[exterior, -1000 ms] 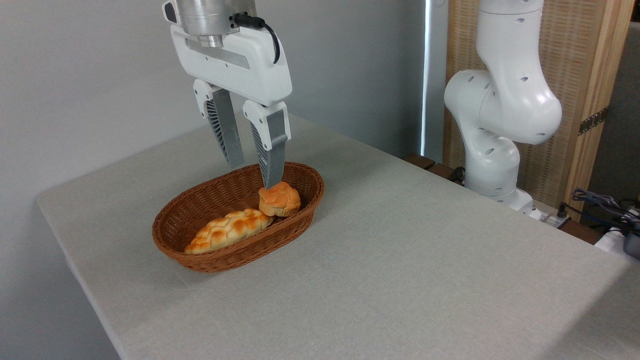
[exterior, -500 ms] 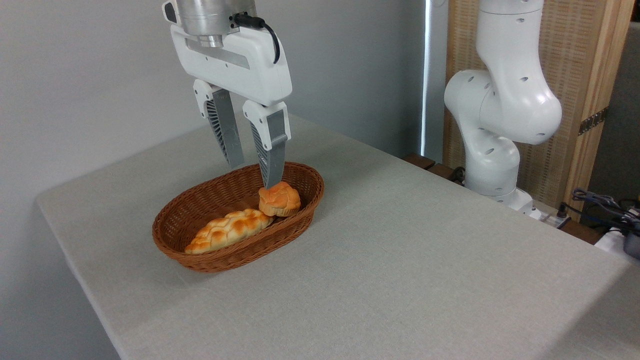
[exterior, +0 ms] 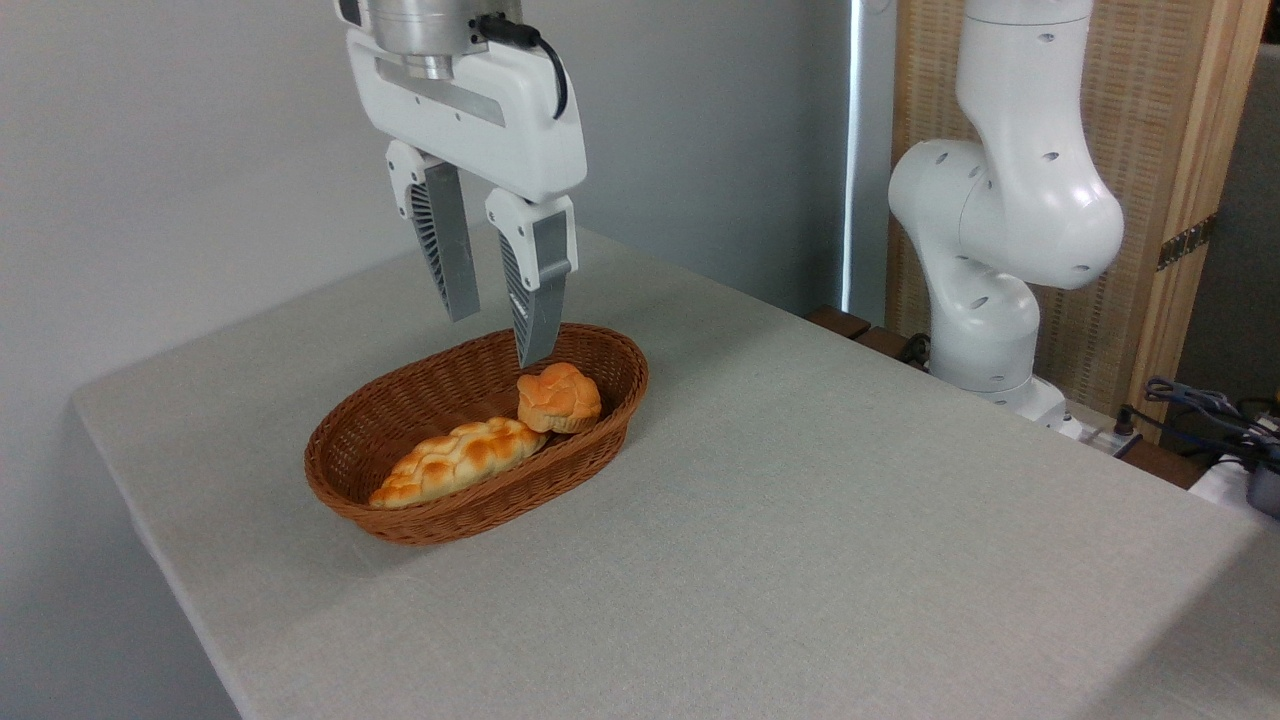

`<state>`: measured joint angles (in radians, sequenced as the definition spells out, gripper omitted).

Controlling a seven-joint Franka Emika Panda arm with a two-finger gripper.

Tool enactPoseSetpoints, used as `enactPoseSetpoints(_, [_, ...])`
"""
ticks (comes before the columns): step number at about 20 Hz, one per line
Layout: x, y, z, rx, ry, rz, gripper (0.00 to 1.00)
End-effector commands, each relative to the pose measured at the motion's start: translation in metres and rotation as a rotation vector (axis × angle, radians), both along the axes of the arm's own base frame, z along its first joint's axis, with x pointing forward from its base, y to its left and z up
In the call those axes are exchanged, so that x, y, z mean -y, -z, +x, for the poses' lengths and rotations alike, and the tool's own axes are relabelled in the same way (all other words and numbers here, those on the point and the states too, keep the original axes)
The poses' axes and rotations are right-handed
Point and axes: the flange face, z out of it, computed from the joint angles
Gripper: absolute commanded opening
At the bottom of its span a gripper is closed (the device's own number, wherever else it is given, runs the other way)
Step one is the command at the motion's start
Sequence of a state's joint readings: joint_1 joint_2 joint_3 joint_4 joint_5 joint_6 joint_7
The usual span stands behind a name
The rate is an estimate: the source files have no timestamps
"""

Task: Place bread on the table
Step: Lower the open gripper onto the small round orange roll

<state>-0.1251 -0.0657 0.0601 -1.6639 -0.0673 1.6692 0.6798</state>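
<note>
The bread (exterior: 558, 397), a small round golden-orange bun with a lumpy top, lies in the right end of a brown wicker basket (exterior: 420, 500). The basket stands on the light grey table (exterior: 800, 520). My gripper (exterior: 497, 340) hangs open high above the basket, a little left of the bun, with nothing between its fingers. Its right fingertip (exterior: 530, 352) is closest to the bun and does not touch it.
A long, paler braided loaf (exterior: 455, 460) lies in the basket left of the bun, touching it. The arm's white base (exterior: 1000, 230) stands beyond the table's right edge. Cables (exterior: 1210, 410) lie at the far right. A grey wall runs behind the table.
The gripper has risen slightly from the bun, so its right fingertip no longer overlaps the bun's top. The bun, loaf and basket have not moved.
</note>
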Motion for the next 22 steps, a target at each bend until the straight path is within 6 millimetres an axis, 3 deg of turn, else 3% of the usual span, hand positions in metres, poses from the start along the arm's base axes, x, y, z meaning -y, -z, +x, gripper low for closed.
enactPoseSetpoints(1, [0.022,0.021,-0.030,0.025,0.098,-0.047,1.00])
enactPoseSetpoints(4, [0.033,0.039,-0.040,0.049,0.096,-0.097,1.00])
enactPoseSetpoints(12, [0.106,0.108,-0.067,0.013,0.174,-0.115,1.00])
enactPoseSetpoints(14, [0.109,0.129,-0.073,-0.003,0.176,-0.112,1.00])
enactPoseSetpoints(16, [0.120,0.137,-0.078,-0.018,0.199,-0.103,1.00])
enactPoseSetpoints(22, [0.120,0.151,-0.082,-0.042,0.209,-0.089,1.00])
